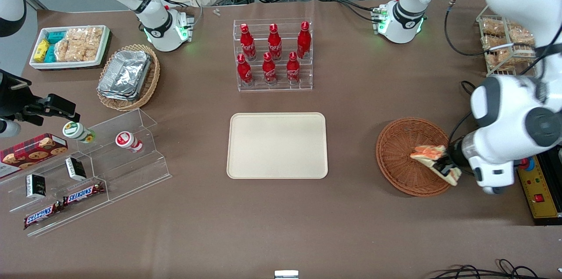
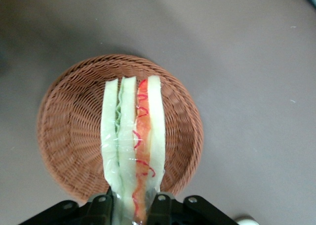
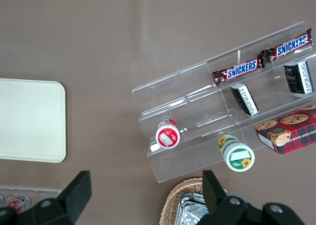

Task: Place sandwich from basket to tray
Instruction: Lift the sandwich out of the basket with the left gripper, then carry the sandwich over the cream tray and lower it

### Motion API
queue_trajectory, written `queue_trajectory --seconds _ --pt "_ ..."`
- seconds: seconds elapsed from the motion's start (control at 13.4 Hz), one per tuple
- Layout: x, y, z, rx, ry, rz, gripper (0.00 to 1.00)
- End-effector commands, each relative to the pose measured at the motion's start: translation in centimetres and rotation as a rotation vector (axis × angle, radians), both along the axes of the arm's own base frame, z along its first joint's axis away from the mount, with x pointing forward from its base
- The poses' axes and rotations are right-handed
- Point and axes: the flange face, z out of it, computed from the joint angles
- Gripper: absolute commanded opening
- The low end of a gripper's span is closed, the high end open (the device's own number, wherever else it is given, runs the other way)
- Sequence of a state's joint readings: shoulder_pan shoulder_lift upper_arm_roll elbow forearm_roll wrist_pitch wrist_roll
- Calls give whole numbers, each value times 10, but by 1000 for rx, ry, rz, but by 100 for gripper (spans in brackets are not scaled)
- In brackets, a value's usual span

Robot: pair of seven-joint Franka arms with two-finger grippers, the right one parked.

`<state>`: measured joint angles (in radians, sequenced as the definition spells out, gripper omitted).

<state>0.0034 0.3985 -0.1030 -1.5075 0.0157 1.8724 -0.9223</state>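
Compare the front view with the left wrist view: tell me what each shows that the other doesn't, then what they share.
Only the front view shows the tray, bare, and the rack of red bottles farther from the camera than it. Only the left wrist view shows the sandwich's layers edge-on: pale bread, green and orange-red filling. Both show the gripper shut on the sandwich, held above the basket.

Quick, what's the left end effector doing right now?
Left end effector: shut on the sandwich, held above the basket.
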Motion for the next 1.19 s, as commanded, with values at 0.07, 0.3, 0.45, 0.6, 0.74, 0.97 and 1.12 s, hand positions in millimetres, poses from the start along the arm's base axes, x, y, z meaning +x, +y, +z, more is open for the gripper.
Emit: queue_trajectory --seconds 0.07,0.3,0.45,0.6,0.74,0.97,1.12 --pt "1 -55 89 -50 -30 -85 0" --pt "-5 -123 93 -109 -86 -212 0" --pt "-16 -180 71 -117 -109 -299 0" --pt "-38 -248 19 -1 -98 -444 0" --pt "-47 -297 -43 16 -126 -551 0" --pt "-67 -349 -117 -2 -146 -657 0" --pt "-81 -357 -146 15 -100 -696 0"
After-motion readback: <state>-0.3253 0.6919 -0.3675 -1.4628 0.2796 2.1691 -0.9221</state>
